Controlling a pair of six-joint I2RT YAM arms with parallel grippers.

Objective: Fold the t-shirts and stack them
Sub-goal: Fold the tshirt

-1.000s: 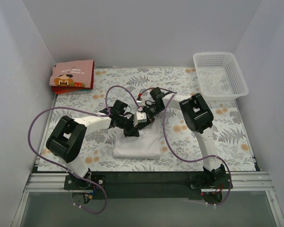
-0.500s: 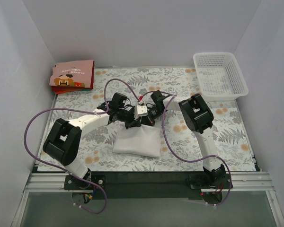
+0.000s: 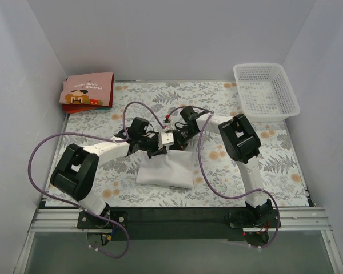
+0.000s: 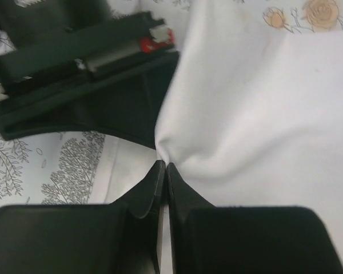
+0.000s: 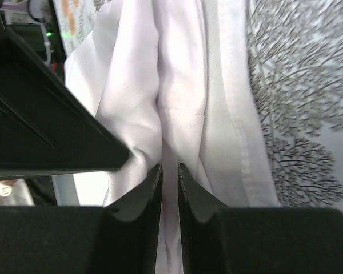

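Observation:
A white t-shirt [image 3: 166,171] lies partly folded at the middle of the table, near the front. Its far edge is drawn up to both grippers. My left gripper [image 3: 158,150] is shut on a pinch of the white cloth [image 4: 228,114], seen in the left wrist view at the fingertips [image 4: 163,166]. My right gripper [image 3: 172,142] is right beside it, its jaws nearly closed on a fold of the same shirt [image 5: 183,103], with the tips [image 5: 170,169] about a cloth's thickness apart. Folded pink printed and red t-shirts [image 3: 88,91] are stacked at the far left corner.
A white lattice basket [image 3: 266,90] stands at the far right. The table has a leaf-and-flower patterned cover [image 3: 274,154]. White walls close in the left, right and far sides. Purple cables loop over both arms.
The left gripper has moved slightly toward the far wall at the shirt's far edge. That edge has risen from flat into a peak between them, and the left arm has swung slightly left.

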